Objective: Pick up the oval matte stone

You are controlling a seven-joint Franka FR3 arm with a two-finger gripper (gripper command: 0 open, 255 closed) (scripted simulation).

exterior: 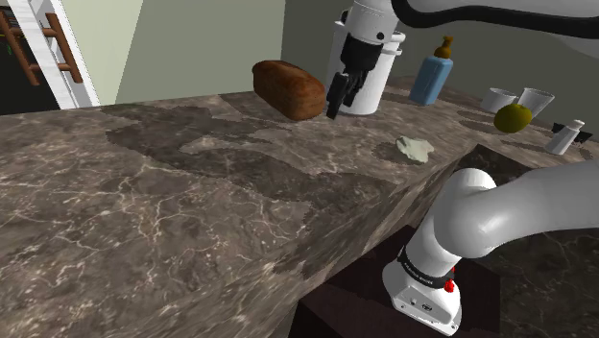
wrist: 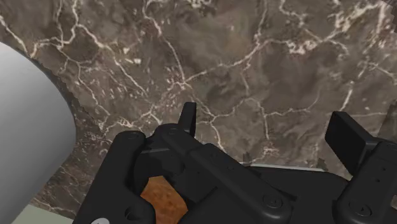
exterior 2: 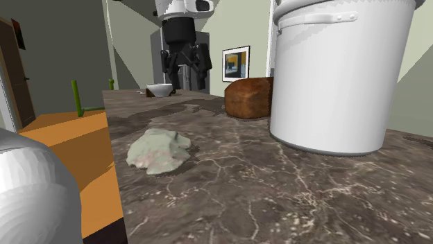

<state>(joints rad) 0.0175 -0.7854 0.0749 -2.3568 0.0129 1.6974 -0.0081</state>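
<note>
**Flat pale stone, open gripper well off it**

The pale grey-green, lumpy flat stone (exterior: pixel 415 147) lies on the brown veined marble counter (exterior: pixel 192 211), right of centre in the shoulder view. It is well apart from the all-black two-finger gripper (exterior: pixel 345 94), which hangs at upper centre beside the brown bread loaf (exterior: pixel 288 88), fingers spread wide and empty. The stone looks rigid, fairly heavy and matte, so grippy. A low pinch across its narrower width seems best.

The white arm (exterior: pixel 499 221) bends up from its base, arches overhead and brings its wrist (exterior: pixel 370 19) down over the far part of the table (exterior: pixel 192 211). The black jaws point downward above the table, spread apart, with nothing between them.
</note>
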